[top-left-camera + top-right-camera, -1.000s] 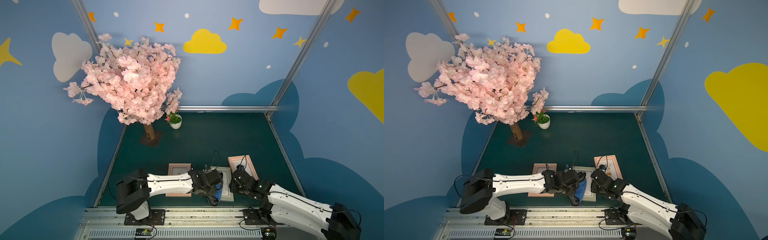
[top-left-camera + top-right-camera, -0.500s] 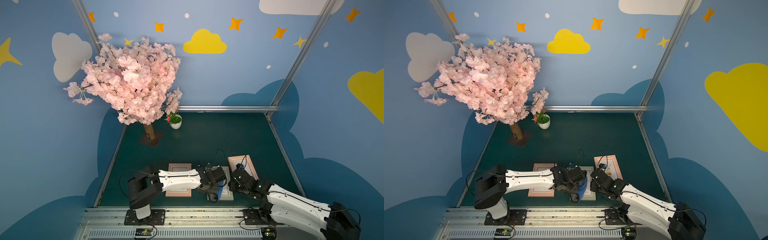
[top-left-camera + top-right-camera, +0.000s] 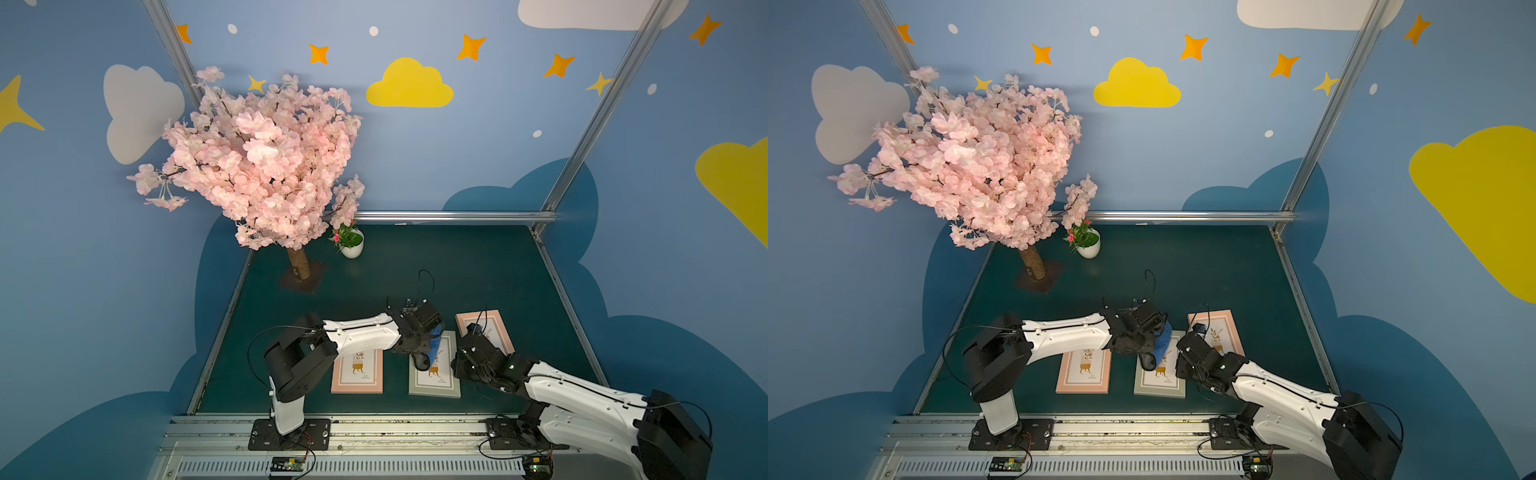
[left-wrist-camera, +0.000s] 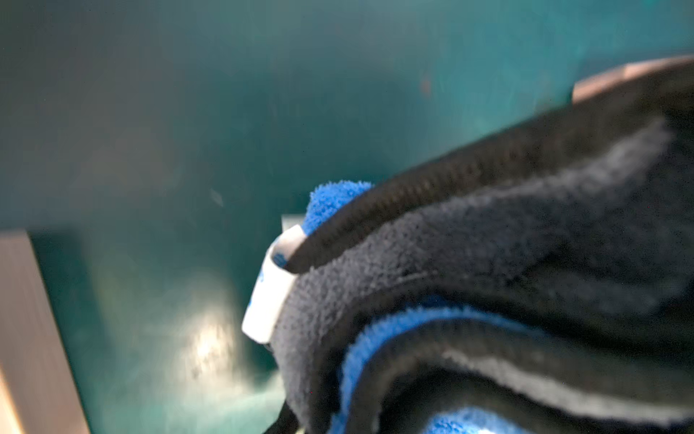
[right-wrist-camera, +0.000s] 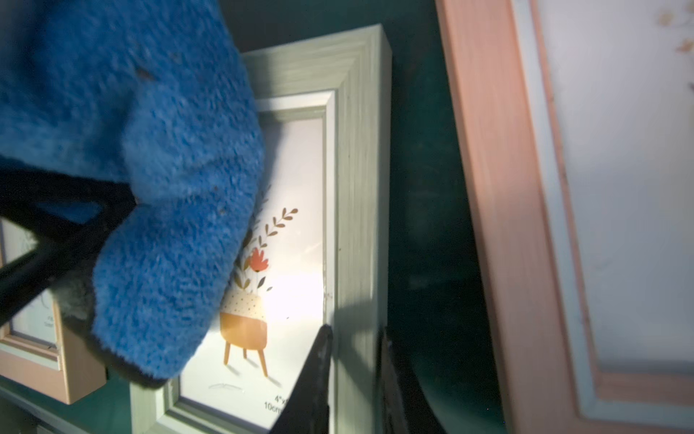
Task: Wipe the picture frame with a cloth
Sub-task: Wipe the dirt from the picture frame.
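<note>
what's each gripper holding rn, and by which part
Left gripper holds the cloth, bunched up, so the exact spot is hidden. Right gripper holds nothing yet, its fingers astride the green frame's long side rail.

Top views bright, even; wrist views dim, blurry; glare on green frame

Observed: cloth blue plush, black reverse (white tag). The grey-green frame shows an orange pot and red flower. Beside it, a peach-pink frame.
</note>
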You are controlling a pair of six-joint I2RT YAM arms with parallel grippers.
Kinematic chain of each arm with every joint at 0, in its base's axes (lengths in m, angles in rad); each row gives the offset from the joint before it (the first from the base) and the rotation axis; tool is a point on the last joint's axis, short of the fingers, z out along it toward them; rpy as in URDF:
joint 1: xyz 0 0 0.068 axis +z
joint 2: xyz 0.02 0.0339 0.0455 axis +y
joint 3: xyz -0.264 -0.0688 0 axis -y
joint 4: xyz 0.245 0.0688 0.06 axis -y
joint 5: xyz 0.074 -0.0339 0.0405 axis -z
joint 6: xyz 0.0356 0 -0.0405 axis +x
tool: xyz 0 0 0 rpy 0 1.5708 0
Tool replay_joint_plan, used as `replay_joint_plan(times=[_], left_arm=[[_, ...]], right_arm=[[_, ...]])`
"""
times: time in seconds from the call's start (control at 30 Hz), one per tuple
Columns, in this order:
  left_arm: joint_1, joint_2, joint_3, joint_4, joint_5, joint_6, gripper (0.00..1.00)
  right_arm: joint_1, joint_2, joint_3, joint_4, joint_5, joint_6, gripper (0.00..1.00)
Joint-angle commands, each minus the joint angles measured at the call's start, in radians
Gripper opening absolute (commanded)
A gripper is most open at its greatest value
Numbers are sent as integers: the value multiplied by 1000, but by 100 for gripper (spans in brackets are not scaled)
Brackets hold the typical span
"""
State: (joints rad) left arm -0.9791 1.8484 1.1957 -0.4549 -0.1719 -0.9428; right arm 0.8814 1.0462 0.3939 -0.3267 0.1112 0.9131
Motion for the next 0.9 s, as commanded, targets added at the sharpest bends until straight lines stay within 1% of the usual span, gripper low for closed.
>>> replay_joint_plan(times=[0.0,0.1,0.2,0.37,0.5,0.6,0.7,0.87], left_arm=[[16,59,-16,-47,-47,40,3],[9,48,-27,-52,-24,49,3],[-22,40,-56,-56,7,44,3],[-102,26,-105,-116,24,-8,3],[-150,-30,-182,-132,41,-68,3],[-183,-81,-227,-144,53,-110,3],[-211,-126,-256,-147,73,-145,3],[-236,-151,-255,-151,107,-169,3]], right_arm=[[2,78,-31,-59,-54,14,21],[2,115,-12,-65,-62,21,21],[2,160,26,-95,-68,17,19],[1,259,98,-148,-92,-30,17],[1,318,116,-140,-111,-37,14],[2,315,107,-121,-110,-26,12],[1,288,99,-114,-105,-23,13],[0,241,88,-114,-94,-22,14]])
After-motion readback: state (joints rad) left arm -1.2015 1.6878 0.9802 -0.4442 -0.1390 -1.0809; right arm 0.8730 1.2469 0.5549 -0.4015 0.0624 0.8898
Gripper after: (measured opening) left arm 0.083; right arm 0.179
